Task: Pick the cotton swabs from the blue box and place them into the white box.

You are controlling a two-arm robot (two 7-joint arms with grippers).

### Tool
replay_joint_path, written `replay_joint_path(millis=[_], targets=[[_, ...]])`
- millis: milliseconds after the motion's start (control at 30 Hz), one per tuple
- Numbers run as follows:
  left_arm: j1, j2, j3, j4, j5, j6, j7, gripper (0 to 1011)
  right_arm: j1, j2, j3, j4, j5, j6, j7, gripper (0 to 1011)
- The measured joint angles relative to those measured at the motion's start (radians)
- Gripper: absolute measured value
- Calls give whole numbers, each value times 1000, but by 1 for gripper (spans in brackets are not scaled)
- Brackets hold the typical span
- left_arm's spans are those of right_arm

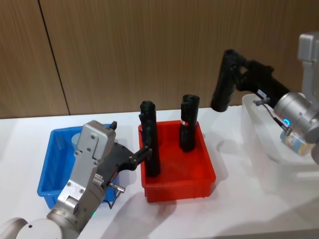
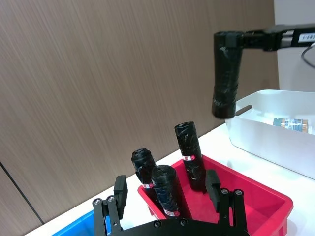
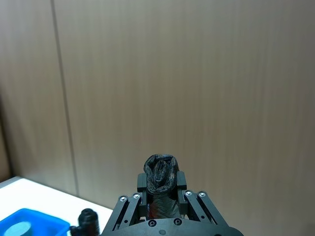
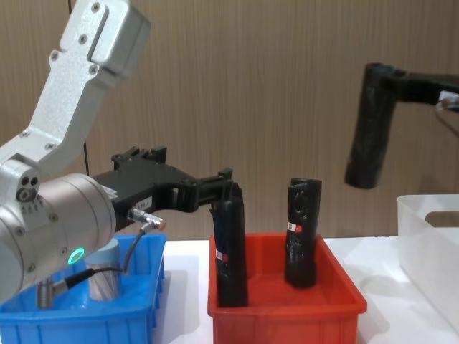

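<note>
White table (image 1: 30,129), blue box (image 1: 52,164) — cotton swabs (image 4: 104,279) inside.

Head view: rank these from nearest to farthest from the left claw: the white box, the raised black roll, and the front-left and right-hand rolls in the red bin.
1. Front-left roll, in the red bin, right at the left claw.
2. Right-hand roll, further back in the same bin.
3. Raised roll, held by the right claw, and white box, far right: too close to call.
</note>
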Motion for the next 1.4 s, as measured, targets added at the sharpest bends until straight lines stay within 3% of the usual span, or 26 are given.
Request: replay_joint_path(millis=[267, 567, 1033, 1400], targets=[[0, 0, 0, 0, 0, 0, 0, 1004, -59, 21, 22, -128, -23, 59, -129, 316], [0, 0, 0, 0, 0, 0, 0, 1004, -98, 41, 43, -206, -59, 113, -257, 316], [0, 0, 0, 0, 0, 0, 0, 1004, -121, 72, 84, -228, -107, 220, -405, 316], [0, 0, 0, 0, 0, 0, 0, 1004, -140, 94, 114, -219, -110, 289, -443, 314]])
